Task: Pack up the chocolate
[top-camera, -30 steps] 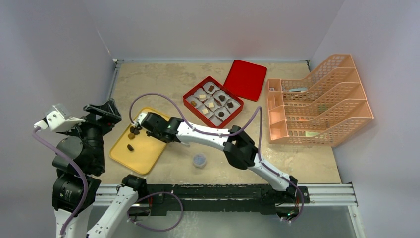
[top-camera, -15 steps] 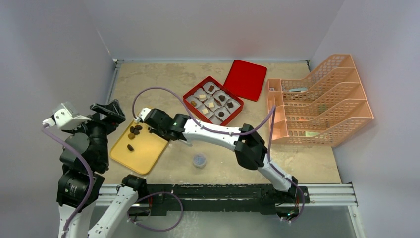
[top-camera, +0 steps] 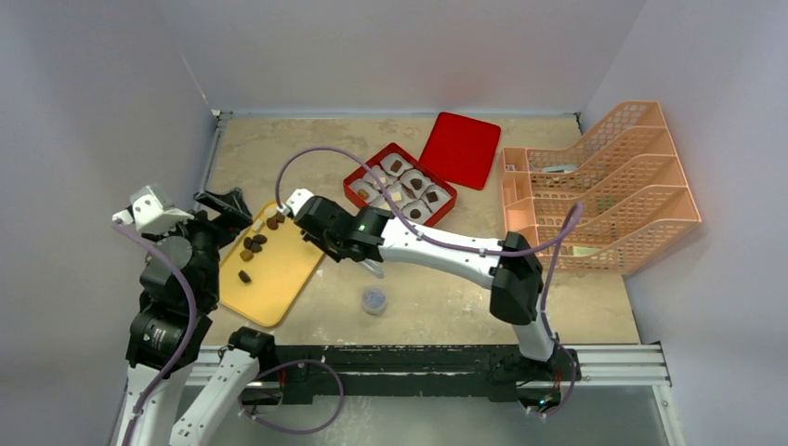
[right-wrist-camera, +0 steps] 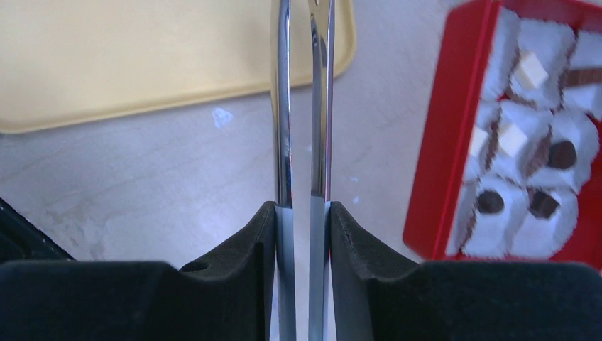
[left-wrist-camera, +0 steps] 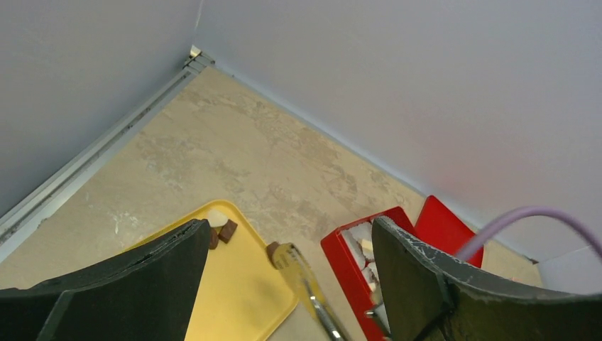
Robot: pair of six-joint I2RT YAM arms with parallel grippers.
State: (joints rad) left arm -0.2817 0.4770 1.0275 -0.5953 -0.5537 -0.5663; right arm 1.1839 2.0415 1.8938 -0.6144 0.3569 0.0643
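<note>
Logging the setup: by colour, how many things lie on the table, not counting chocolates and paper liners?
Red: 2 (square plastic box, flat plastic lid)
Yellow: 1 (flat plastic tray)
Peach: 1 (mesh plastic file rack)
Grey-blue: 1 (small round cap)
Total: 5

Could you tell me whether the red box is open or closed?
Open: the red box shows its cups, its lid lying beside it.
</note>
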